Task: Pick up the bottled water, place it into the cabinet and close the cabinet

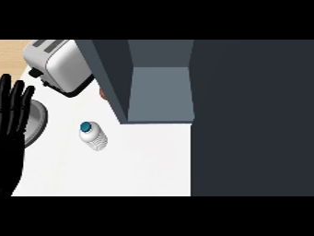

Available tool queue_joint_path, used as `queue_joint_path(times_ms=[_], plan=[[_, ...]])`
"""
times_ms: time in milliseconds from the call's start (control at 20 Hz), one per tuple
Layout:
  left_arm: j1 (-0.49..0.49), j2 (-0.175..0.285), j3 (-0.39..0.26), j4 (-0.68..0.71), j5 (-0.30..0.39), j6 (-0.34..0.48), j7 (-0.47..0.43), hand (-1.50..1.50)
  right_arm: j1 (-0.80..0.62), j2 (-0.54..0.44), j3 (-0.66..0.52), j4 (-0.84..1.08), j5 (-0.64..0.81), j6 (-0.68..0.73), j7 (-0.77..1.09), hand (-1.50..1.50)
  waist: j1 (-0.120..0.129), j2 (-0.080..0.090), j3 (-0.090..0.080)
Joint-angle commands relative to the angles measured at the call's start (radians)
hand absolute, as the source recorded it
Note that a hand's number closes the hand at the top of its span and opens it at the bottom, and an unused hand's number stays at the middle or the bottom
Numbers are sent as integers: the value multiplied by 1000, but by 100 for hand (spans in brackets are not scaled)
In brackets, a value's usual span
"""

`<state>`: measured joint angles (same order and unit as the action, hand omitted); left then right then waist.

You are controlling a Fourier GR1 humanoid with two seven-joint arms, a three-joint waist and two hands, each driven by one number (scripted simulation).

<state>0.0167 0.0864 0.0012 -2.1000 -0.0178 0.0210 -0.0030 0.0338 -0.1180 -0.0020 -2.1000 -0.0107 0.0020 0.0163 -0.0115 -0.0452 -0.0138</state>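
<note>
Bottled water (91, 137), small ribbed clear-plastic bottle with blue cap: apparently upright on the flat white counter (119, 170), ungripped, just left and near of the open grey box cabinet (160, 92).
Black left hand (6, 124): mine, at the left edge, fingers straight and upward, holding nothing, resting.
Right hand: not visible.
Step, as I judge it: pick-up not begun. The next move calls for a hand reaching the bottle, curling round its body, then carrying it right and far into the cabinet's opening.
Also present: boxy silver toaster (54, 60), far left; large dark panel (261, 115), right, nature unclear.
</note>
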Motion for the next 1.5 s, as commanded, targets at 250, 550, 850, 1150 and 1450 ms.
queue_joint_path(times_ms=[250,550,850,1150,1450], plan=[[-256,107,165,243,195,-115,3,-150,153,24,8,-189,-57,28,15,-150,-5,45,14],[-202,84,174,151,344,-79,271,-150,317,-11,177,-293,-194,194,87,-150,0,40,14],[-67,71,165,110,308,-98,224,-150,485,-25,196,-459,-222,242,99,-150,0,42,14],[59,74,153,105,256,-128,215,-150,511,-15,212,-484,-195,224,101,-150,3,42,13],[-6,82,191,225,262,-122,208,-150,663,-40,259,-530,-162,273,0,-150,-11,42,13]])
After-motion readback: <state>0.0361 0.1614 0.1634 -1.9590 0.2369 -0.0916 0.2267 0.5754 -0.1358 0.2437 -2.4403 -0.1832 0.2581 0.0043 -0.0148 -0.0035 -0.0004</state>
